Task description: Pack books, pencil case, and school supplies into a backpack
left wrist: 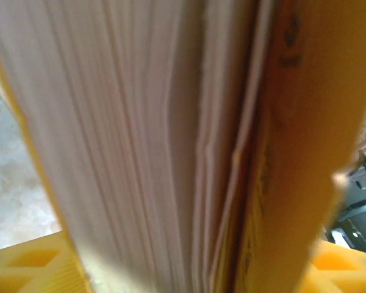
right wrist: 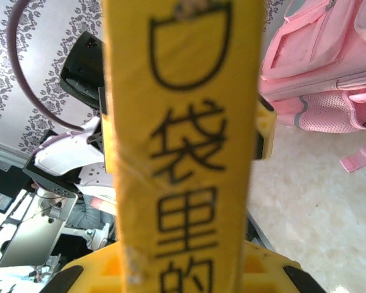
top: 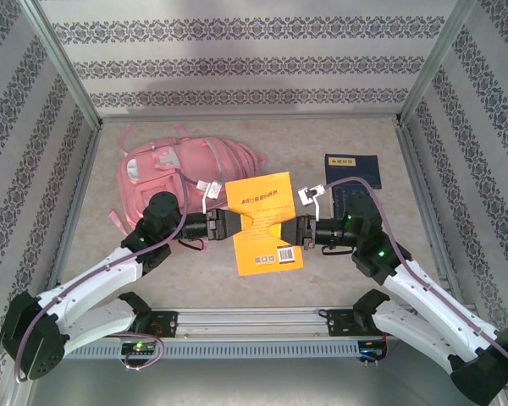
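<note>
The yellow-orange book (top: 265, 222) hangs between my two grippers at the table's middle, barcode toward the near edge. My right gripper (top: 293, 230) is shut on its spine (right wrist: 183, 152), which carries black characters. My left gripper (top: 230, 225) stands open around the opposite side, and the white page edge (left wrist: 171, 152) nearly spans the gap between its yellow fingers (left wrist: 30, 268). The pink backpack (top: 186, 165) lies flat at the back left, just behind the left gripper, and its zip pockets (right wrist: 329, 79) face the right wrist camera. A dark navy book (top: 351, 169) lies at the back right.
Patterned walls and metal frame posts (top: 68, 68) enclose the table on three sides. A pink strap (top: 114, 222) trails off the backpack toward the left wall. Bare beige tabletop (top: 195, 271) lies between the held book and the arm bases.
</note>
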